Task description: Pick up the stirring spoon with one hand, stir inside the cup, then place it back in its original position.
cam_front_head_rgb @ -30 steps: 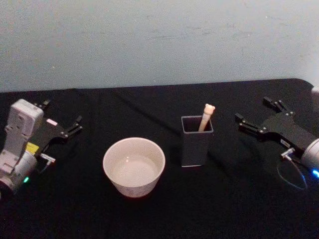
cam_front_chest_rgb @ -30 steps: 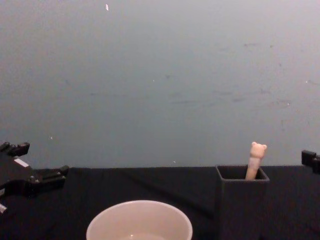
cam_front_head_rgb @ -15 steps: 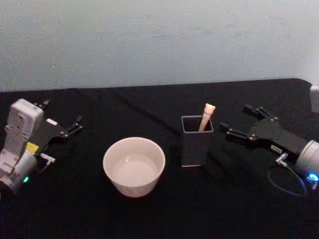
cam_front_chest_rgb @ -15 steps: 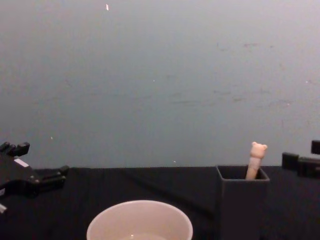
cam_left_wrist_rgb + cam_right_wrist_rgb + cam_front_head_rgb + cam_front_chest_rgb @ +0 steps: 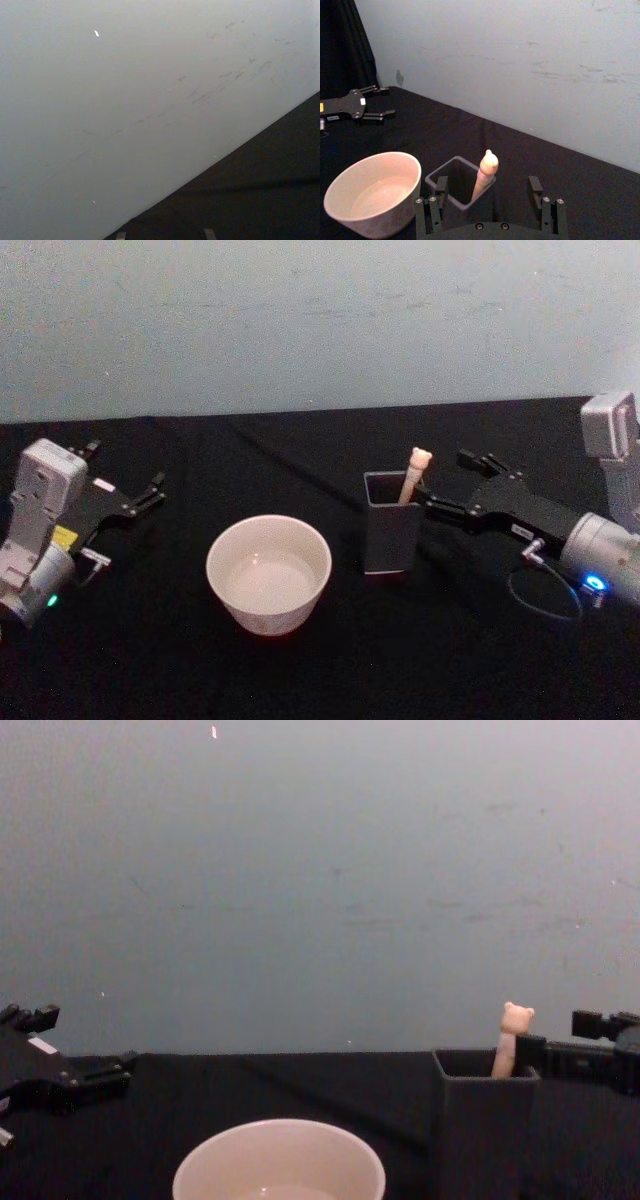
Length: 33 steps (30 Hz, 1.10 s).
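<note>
The stirring spoon (image 5: 413, 476) stands in the dark grey square holder (image 5: 391, 532), its cream bear-head handle (image 5: 515, 1032) sticking out above the rim. The cream-white cup (image 5: 268, 574) sits to the holder's left with a little liquid in it. My right gripper (image 5: 447, 480) is open and hovers just right of the holder at rim height. In the right wrist view the spoon (image 5: 485, 175) lines up between its two fingers (image 5: 535, 185), untouched, over the holder (image 5: 462, 210), with the cup (image 5: 372, 192) beside it. My left gripper (image 5: 125, 472) rests open at the far left.
A black cloth (image 5: 300, 670) covers the table, against a pale blue-grey wall (image 5: 300, 320). The right arm's cable (image 5: 545, 600) loops on the cloth behind the gripper. The left gripper (image 5: 380, 102) lies well away from the cup.
My right gripper has travelled left across the table, from well right of the holder to just beside its rim and the spoon handle. The left arm, cup and spoon have not moved.
</note>
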Tool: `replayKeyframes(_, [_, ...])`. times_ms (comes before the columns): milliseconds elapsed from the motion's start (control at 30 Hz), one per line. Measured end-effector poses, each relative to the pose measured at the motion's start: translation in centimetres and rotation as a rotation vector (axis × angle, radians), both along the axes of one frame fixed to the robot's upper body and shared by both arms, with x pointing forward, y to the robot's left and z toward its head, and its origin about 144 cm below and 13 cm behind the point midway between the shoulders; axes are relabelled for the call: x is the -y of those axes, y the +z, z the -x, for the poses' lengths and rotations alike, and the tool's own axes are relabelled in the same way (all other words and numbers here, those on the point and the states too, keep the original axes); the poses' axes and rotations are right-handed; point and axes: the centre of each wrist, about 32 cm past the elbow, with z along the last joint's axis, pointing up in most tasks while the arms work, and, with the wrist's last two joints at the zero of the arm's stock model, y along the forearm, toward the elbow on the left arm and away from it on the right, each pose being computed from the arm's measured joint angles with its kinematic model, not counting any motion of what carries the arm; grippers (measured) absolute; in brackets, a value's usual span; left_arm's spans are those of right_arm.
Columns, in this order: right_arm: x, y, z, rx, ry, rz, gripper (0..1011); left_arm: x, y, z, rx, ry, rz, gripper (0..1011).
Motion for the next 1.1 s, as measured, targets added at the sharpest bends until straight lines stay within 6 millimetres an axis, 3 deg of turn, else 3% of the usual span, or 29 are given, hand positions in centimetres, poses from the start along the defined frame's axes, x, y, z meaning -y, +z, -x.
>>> replayKeyframes(500, [-1.7,-0.5,-2.2,-0.021,-0.001,-0.004,1002,0.0,0.0,0.0,0.000,0.000,0.000,1001])
replayKeyframes(1100, [-2.1,-0.6,-2.9,-0.029,-0.010,-0.012,1002,0.0,0.0,0.0,0.000,0.000,0.000,1001])
